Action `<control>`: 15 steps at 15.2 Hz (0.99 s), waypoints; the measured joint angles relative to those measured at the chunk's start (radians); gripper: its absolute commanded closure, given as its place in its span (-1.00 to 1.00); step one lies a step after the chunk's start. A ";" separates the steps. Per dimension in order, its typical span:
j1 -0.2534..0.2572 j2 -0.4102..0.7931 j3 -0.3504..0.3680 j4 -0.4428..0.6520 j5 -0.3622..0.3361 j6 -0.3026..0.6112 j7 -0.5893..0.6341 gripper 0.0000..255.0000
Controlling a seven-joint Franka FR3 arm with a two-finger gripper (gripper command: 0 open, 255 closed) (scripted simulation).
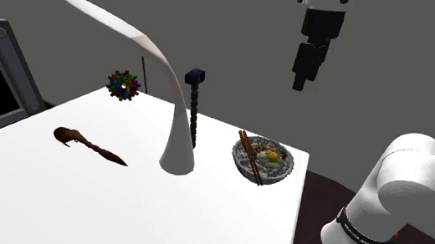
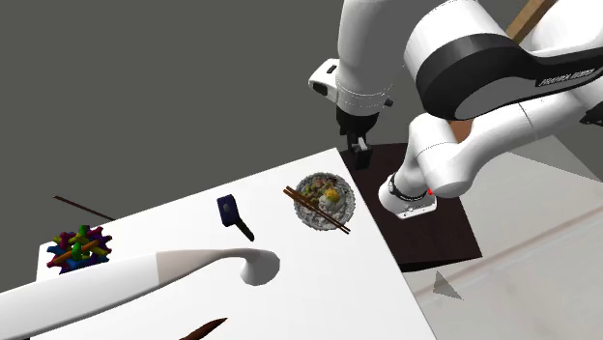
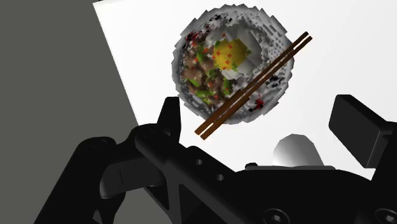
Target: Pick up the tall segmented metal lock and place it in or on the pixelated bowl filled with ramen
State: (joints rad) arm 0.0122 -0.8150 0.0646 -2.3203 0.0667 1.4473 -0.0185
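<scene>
1. Found the jaws spread apart with nothing between them, on the gripper (image 1: 298,84) hung high above the table (image 1: 47,198) and pointed downward.
2. Looked past the fingers (image 3: 169,124) in the wrist view and met the pixelated bowl (image 3: 270,35) almost straight below, with chopsticks (image 3: 254,83) laid across the ramen.
3. Placed that bowl at the table corner where the far edge meets the edge beside the stand (image 2: 445,237).
4. Placed the lock (image 1: 196,110) farther along the same far edge, about midway, beyond the bowl from the gripper and apart from it. Put it toward the shoulder view's left, low and off to one side rather than under the jaws.
5. Read its long axis as upright: dark blocky head on top, segmented shaft running down to the table.
6. Noted the white lamp (image 1: 176,158) just beside it, the stem rising close along the shaft. Could not tell whether the two touched.
7. Judged that the coming move turned on this offset: a sideways run along the far edge past the bowl, then a descent.
8. Judged a pinch across the upright shaft or head likeliest, taken from the side away from the lamp, since the stem left little room there.
</scene>
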 measured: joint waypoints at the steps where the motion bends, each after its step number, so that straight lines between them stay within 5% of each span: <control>1: 0.000 0.000 0.000 0.000 0.000 0.000 0.000 -1.00; 15: 0.029 0.472 0.075 0.313 -0.013 0.206 -0.017 -1.00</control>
State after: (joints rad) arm 0.0409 -0.3429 0.1400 -2.0071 0.0535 1.6537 -0.0354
